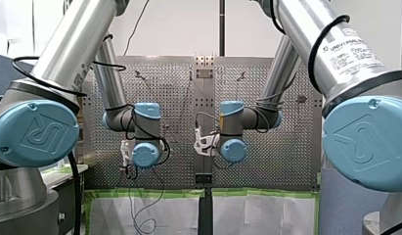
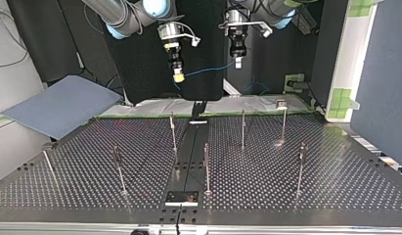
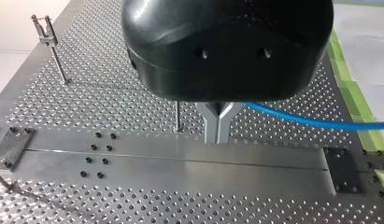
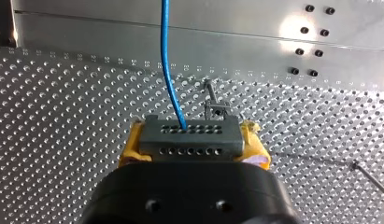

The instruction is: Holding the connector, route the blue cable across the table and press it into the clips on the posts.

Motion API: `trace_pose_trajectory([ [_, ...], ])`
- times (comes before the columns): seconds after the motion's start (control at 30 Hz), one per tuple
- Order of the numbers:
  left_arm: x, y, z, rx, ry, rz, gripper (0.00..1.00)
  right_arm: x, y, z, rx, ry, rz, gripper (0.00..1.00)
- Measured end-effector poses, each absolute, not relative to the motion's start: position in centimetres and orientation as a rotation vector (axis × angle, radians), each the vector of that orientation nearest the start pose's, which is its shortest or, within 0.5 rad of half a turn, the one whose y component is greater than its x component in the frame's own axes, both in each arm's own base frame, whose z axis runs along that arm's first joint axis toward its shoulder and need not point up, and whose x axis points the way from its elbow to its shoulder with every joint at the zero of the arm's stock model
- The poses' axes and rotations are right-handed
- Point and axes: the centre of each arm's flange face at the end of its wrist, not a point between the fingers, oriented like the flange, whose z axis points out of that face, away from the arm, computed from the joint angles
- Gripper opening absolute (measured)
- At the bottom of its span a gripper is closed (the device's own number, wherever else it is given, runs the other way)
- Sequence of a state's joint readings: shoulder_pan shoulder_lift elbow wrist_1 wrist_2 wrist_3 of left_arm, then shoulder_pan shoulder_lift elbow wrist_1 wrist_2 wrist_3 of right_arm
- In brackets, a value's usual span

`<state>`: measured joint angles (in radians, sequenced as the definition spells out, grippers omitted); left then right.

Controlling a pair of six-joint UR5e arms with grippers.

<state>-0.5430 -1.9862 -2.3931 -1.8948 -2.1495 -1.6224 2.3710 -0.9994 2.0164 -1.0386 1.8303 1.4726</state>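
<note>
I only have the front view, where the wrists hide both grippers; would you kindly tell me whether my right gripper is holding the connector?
Observer: Yes, the right wrist view shows the right gripper shut on the grey connector, between yellow pads.
Operator: Where does the blue cable lead?
Observer: In the top view it spans to the left gripper, closed on it.
Operator: Is it clipped anywhere?
Observer: No, the posts on the table carry no cable.

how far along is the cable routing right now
Done: my right end effector grips the connector, and my left end effector pinches the blue cable. In hand: both hang above the table, cable strung between them. Left: the clips on the posts look empty, so all pressing remains.
</note>
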Motion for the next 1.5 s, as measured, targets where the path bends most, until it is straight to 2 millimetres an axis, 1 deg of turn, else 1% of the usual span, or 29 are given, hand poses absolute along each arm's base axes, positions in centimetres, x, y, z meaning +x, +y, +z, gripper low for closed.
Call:
trace_pose_trajectory([
  [0.1,28.6,-25.8,8.3,-0.058,1.577,0.007,0.0,46.6,-29.0,8.3,1.625,-0.782,1.534,0.0],
  [0.2,28.8,-24.9,8.4,-0.058,1.594,0.035,0.0,47.1,-28.5,7.1,1.676,-0.757,1.496,0.0],
  [0.37,28.8,-24.1,8.2,-0.055,1.629,0.068,0.0,46.6,-27.7,4.1,1.771,-0.754,1.414,0.0],
  [0.47,28.7,-23.9,8.0,-0.05,1.644,0.077,0.0,46.2,-27.3,3.0,1.815,-0.76,1.375,0.0],
  [0.63,28.6,-23.9,8.0,-0.048,1.651,0.081,0.0,45.9,-27.0,2.4,1.848,-0.765,1.345,0.0],
  [0.87,28.6,-23.8,7.9,-0.045,1.652,0.081,0.0,45.9,-27.0,2.4,1.852,-0.765,1.338,0.0],
  [0.97,28.6,-24.0,8.1,-0.037,1.649,0.073,0.0,46.1,-27.3,3.1,1.836,-0.775,1.338,0.0],
  [1.17,28.7,-24.1,9.4,-0.025,1.645,0.074,0.0,46.8,-27.7,5.8,1.804,-0.807,1.363,0.0],
  [1.3,29.8,-24.1,11.1,-0.066,1.622,0.085,0.0,47.4,-28.3,7.8,1.794,-0.822,1.411,0.0],
  [1.4,30.6,-24.0,12.3,-0.099,1.603,0.093,0.0,48.2,-28.9,9.6,1.783,-0.831,1.462,0.0],
  [1.5,31.4,-24.1,13.6,-0.127,1.582,0.104,0.0,49.1,-29.5,11.9,1.77,-0.83,1.518,0.0],
])
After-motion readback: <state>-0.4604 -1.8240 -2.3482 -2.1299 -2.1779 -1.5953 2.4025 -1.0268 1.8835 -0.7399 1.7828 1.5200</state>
